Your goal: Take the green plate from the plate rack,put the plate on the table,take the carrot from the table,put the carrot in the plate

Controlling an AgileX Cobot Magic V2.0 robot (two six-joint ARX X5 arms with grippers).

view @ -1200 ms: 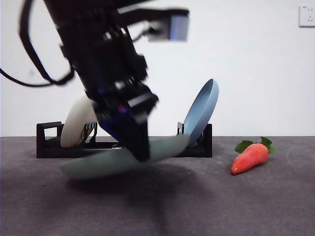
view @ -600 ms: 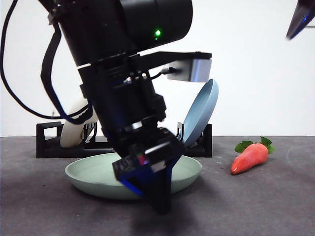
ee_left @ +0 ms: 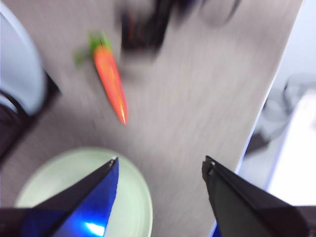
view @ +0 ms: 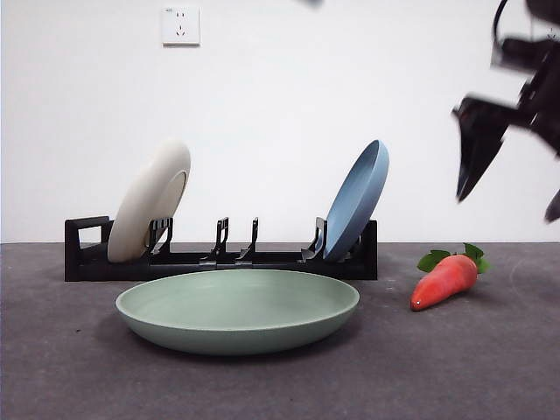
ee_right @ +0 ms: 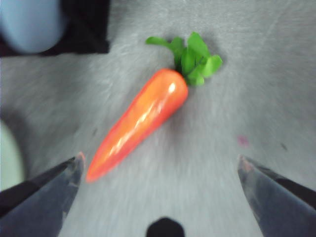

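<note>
Green plate (view: pixel 237 309) flat on table (view: pixel 455 367), ready for carrot (view: pixel 444 281). Right gripper (ee_right: pixel 160 165) above carrot, jaws wide (to straddle it); left gripper (ee_left: pixel 160 165) empty, jaws part open.

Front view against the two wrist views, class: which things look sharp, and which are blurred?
Front view: green plate, rack and carrot are sharp; the right pincer at the edge is smeared. Left wrist view: blurred except for the gripper's own fingers. Right wrist view: carrot fairly clear, softer at the picture's edges.
</note>
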